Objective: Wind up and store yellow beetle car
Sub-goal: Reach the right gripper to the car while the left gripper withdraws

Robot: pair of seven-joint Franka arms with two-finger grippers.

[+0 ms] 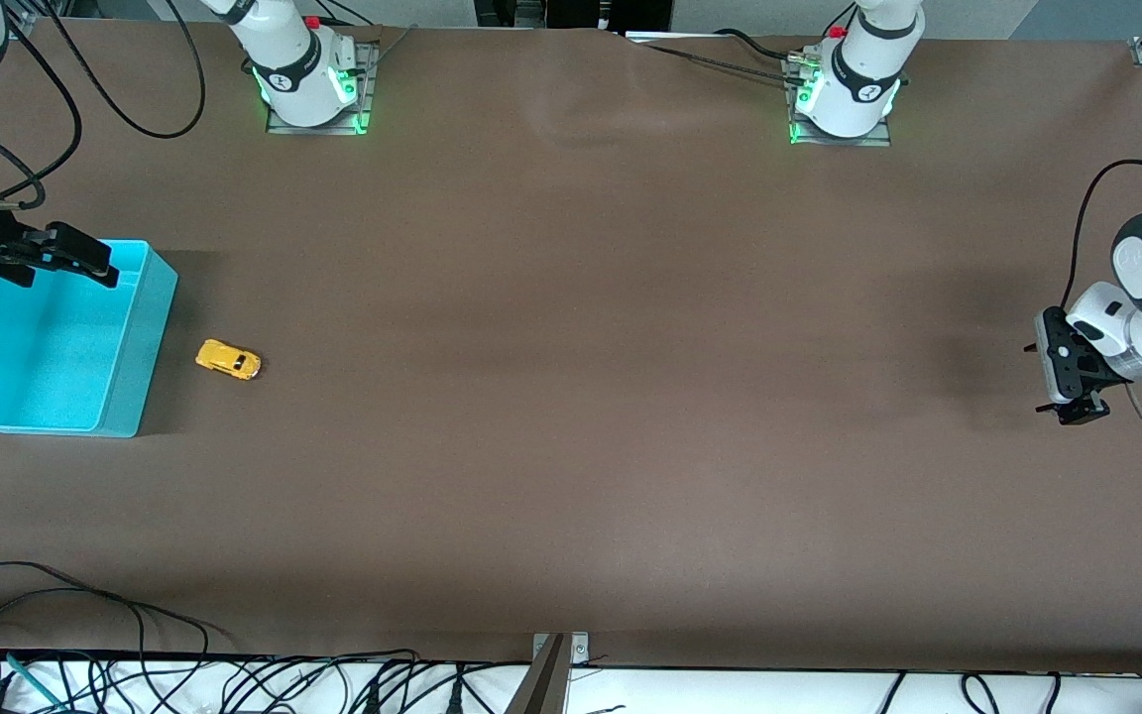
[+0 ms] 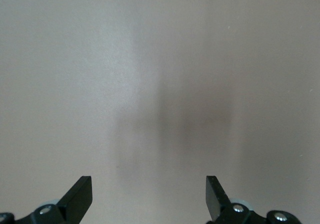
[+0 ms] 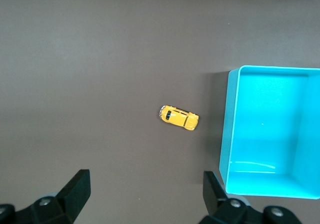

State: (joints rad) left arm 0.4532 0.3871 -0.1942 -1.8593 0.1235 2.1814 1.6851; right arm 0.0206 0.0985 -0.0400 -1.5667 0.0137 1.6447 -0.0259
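The yellow beetle car (image 1: pixel 228 359) stands on its wheels on the brown table, close beside the empty turquoise bin (image 1: pixel 147 337), on the bin's side toward the left arm's end. My right gripper (image 1: pixel 95 263) hangs open and empty above the bin's rim, at the right arm's end of the table. In the right wrist view the car (image 3: pixel 179 117) and the bin (image 3: pixel 227 134) lie below the open right gripper (image 3: pixel 146 179), well apart from its fingers. My left gripper (image 1: pixel 1072 409) moves open and empty above bare table at the left arm's end. The left wrist view shows the left gripper (image 2: pixel 148 181) over bare table only.
The two arm bases (image 1: pixel 308 74) (image 1: pixel 844 89) stand along the table's edge farthest from the front camera. Cables (image 1: pixel 85 635) lie along the edge nearest to it. A broad stretch of brown tabletop (image 1: pixel 611 377) lies between the car and the left gripper.
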